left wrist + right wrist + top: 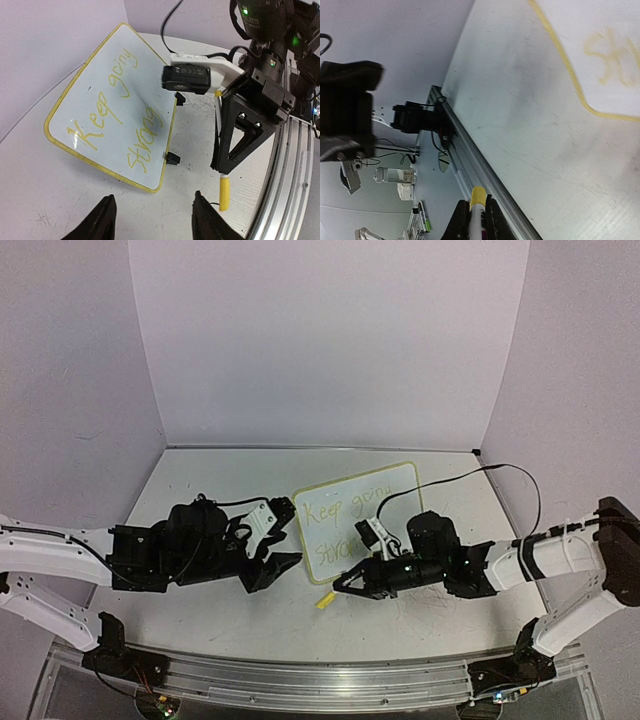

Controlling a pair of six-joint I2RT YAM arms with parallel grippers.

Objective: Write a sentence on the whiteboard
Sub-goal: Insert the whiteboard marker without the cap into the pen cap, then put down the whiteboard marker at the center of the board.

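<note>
The whiteboard (395, 495) lies tilted mid-table, with a yellow rim and two black clip feet (172, 158). The sentence (112, 107) on it reads "Keep going strong" in yellow. My left gripper (283, 565) hovers just off the board's near-left corner. It is open with nothing between its fingers (100, 222). My right gripper (345, 585) is shut on a yellow-capped marker (325, 600), held low over the table off the board's near edge. That marker (477, 207) sits between the right fingers, and the cap (224, 192) points at the table's front. The board's corner (600, 107) shows at upper right.
An aluminium rail (320, 680) runs along the table's near edge, close below both grippers. Pale walls close in the back and sides. A black cable (480, 475) loops over the table's right rear. The tabletop (200, 480) is scuffed white.
</note>
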